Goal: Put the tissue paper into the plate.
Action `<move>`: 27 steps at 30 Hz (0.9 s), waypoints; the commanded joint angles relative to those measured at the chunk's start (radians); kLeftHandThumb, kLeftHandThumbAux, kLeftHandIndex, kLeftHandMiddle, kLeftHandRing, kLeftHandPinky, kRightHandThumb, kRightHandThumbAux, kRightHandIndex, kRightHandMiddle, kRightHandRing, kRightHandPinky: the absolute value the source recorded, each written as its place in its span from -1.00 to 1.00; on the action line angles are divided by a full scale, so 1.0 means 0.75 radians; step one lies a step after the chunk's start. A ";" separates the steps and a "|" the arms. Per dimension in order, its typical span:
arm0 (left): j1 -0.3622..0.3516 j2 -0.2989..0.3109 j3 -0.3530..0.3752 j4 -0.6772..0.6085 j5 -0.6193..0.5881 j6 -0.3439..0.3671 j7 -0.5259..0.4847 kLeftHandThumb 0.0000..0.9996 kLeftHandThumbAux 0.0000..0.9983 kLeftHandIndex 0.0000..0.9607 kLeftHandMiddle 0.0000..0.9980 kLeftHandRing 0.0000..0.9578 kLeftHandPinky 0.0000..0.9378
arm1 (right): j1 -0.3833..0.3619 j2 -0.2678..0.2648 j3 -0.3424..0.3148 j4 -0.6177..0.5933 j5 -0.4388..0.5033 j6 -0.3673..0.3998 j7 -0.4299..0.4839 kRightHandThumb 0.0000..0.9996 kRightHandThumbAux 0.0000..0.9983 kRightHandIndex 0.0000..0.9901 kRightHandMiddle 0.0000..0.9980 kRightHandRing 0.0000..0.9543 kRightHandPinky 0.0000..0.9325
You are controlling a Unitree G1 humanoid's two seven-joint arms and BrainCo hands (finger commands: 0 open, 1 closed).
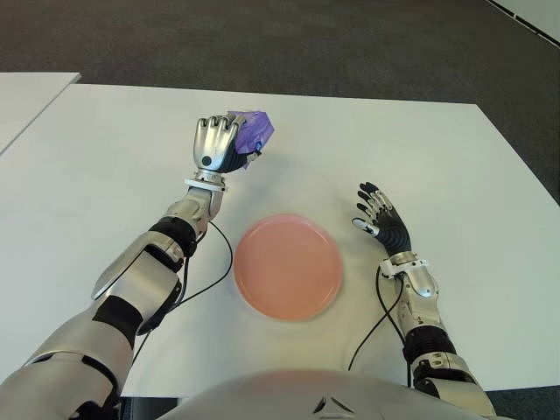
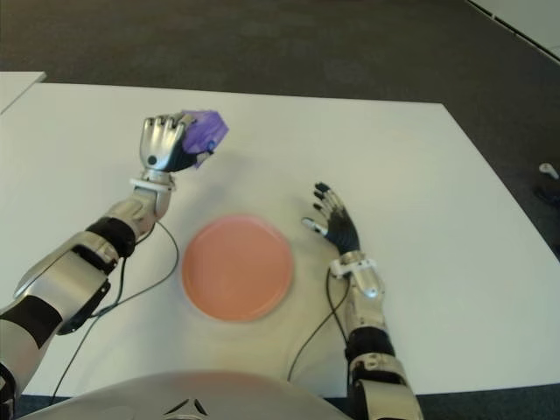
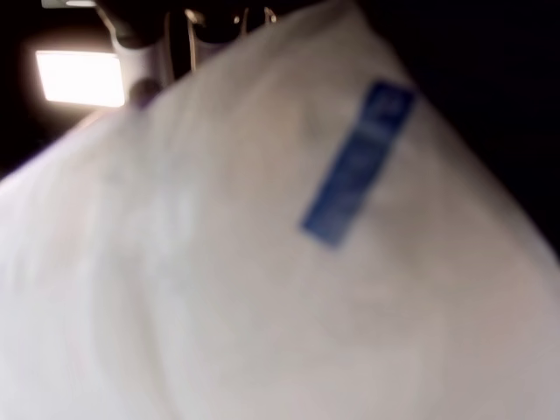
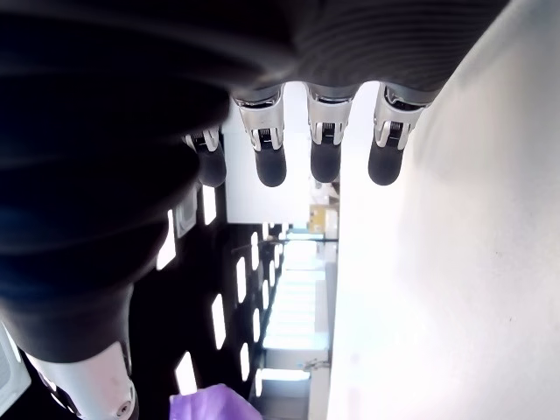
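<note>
Holding: left hand (image 1: pixel 214 144) is gripping the purple tissue pack (image 1: pixel 251 131) beyond the plate (image 1: pixel 288 265), which is sitting bare.
Idling: right hand (image 1: pixel 383 222) is showing right of the plate, fingers spread, holding nothing.
Risking: pack may be slipping or landing outside the rim if released early.
Surface: white table (image 1: pixel 420 157) is meeting dark carpet (image 1: pixel 262 39) beyond.

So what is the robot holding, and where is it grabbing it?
The left hand holds a purple tissue pack, fingers wrapped around its near side. The right hand, right of the pink plate, is open and holds nothing.
</note>
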 commanded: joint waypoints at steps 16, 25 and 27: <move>0.233 0.087 0.180 -0.675 -0.110 -0.093 -0.348 0.49 0.40 -0.08 0.71 0.79 0.84 | 0.127 0.061 0.017 0.183 -0.015 0.018 -0.012 -1.00 0.49 -1.00 -1.00 -1.00 -1.00; 0.520 0.069 0.240 -1.349 -0.261 -0.059 -0.734 0.50 0.39 -0.08 0.73 0.81 0.86 | 0.133 0.061 0.022 0.176 -0.019 0.009 -0.020 -1.00 0.46 -1.00 -1.00 -1.00 -1.00; 0.571 0.074 0.240 -1.447 -0.285 -0.045 -0.812 0.50 0.39 -0.08 0.73 0.82 0.85 | 0.131 0.060 0.022 0.179 -0.017 0.006 -0.017 -1.00 0.46 -1.00 -1.00 -1.00 -1.00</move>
